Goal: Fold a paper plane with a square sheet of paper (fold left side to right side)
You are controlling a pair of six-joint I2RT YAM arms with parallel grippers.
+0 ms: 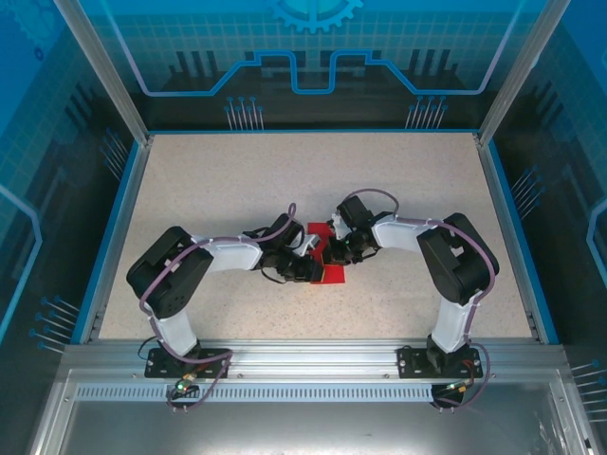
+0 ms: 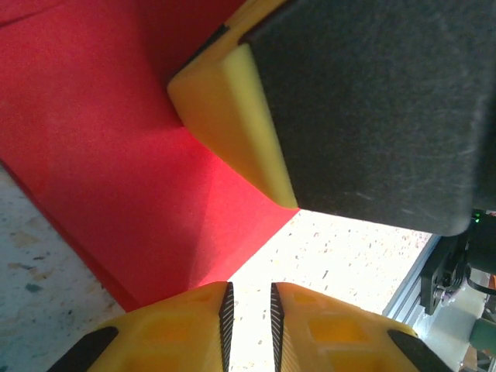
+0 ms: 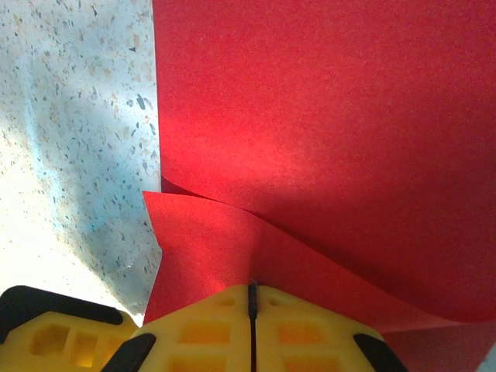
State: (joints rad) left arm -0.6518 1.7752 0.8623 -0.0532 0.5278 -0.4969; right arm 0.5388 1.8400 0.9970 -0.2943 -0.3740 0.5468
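Table (image 1: 285,180) speckled beige, blue rim. Left arm (image 1: 175,275), right arm (image 1: 455,256) bent inward, meeting mid-table. Red paper (image 1: 332,276) lies there under both hands, one layer curling over another. Right hand (image 3: 252,288) clenched, tips against paper. Left hand (image 2: 249,298) slightly parted, grasping nothing, at paper's edge.

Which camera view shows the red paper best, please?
The right wrist view: there the red paper is large and sharp, and its lifted layer reaches the right tool. The left wrist view has that tool in front of the paper. From above, the arms cover most of it.
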